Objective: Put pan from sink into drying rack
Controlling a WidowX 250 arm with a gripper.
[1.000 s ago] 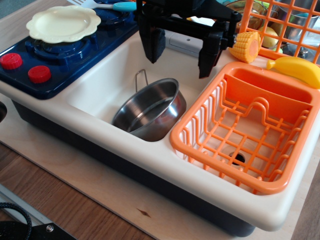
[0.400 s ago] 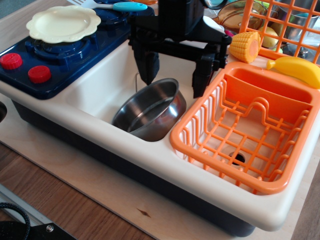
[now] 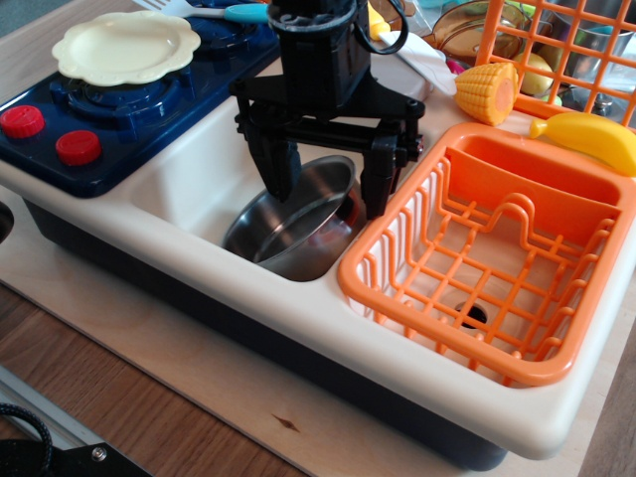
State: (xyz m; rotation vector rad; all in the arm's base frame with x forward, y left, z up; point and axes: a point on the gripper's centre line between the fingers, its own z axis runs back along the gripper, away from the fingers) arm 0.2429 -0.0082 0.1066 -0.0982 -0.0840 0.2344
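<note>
The shiny steel pan (image 3: pixel 288 231) lies tilted in the cream-white sink (image 3: pixel 189 169), leaning against the sink's right wall beside the orange drying rack (image 3: pixel 487 258). Its wire handle is hidden behind my arm. My black gripper (image 3: pixel 323 189) is open and hangs right over the pan's far rim, with the left finger (image 3: pixel 279 169) at the pan's back left edge and the right finger (image 3: pixel 379 179) between the pan and the rack. Nothing is held.
A navy stove top (image 3: pixel 119 109) with a pale yellow scalloped plate (image 3: pixel 126 45) sits at the left. A corn cob (image 3: pixel 487 91), a yellow banana (image 3: pixel 588 137) and a taller orange grid basket (image 3: pixel 556 45) stand behind the rack. A teal-handled utensil (image 3: pixel 238 12) lies at the back.
The open gripper has come down and toward the front left, from above the sink's back edge to straddling the pan's far rim. The pan and rack have not moved.
</note>
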